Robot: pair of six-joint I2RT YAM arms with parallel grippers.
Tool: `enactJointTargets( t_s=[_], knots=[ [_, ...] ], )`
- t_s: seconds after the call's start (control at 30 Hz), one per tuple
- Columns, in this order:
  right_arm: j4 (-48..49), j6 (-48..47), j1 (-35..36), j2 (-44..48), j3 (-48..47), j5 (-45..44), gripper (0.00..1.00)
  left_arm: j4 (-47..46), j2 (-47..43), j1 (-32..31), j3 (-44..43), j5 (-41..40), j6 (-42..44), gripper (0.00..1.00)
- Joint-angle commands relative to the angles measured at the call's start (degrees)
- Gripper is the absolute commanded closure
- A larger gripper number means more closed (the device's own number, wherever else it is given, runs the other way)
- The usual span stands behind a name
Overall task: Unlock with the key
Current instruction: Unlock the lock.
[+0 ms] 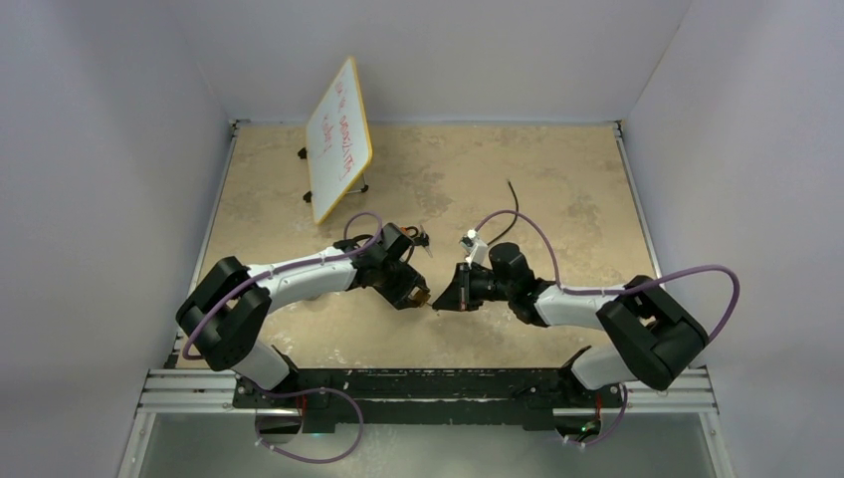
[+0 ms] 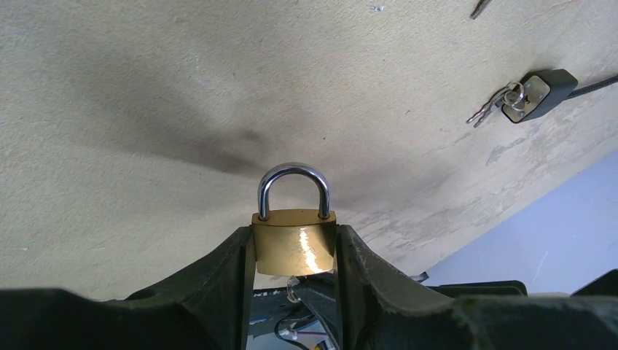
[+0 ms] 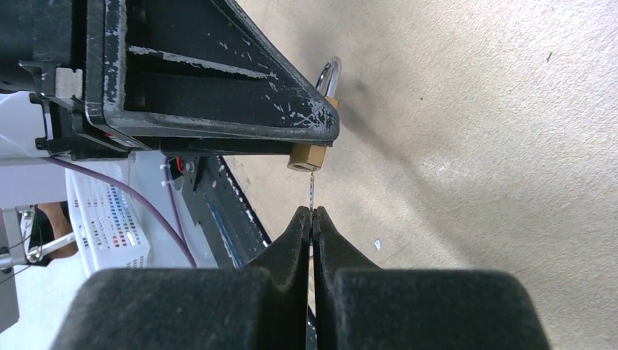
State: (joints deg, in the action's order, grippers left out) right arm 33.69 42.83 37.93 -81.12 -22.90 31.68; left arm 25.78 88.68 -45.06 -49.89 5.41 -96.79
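My left gripper is shut on a brass padlock and holds it above the table; its silver shackle is closed. My right gripper is shut on a thin key, seen edge-on. The key's tip reaches up to the padlock's bottom. In the top view the two grippers meet near the table's front middle, the right gripper just right of the padlock. From the left wrist, the key tip shows just under the padlock's body.
A small whiteboard on a stand sits at the back left. A black fob with spare keys lies on the table behind the grippers, with a black cable nearby. The table's front rail is close below.
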Motion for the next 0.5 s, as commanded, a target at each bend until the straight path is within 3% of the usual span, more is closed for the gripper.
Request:
enactJointTargets(
  t_s=[0.0,0.47],
  knots=[
    [1.83,0.28,0.31,-0.39,-1.43,0.74,1.0,-1.69,-2.16,0.22,0.05,0.57,-1.03,0.79],
    [4.35,2.09,0.34,-0.09,-1.21,1.04,1.0,-2.12,-2.18,0.23,0.49,0.92,-1.2,0.8]
  ],
)
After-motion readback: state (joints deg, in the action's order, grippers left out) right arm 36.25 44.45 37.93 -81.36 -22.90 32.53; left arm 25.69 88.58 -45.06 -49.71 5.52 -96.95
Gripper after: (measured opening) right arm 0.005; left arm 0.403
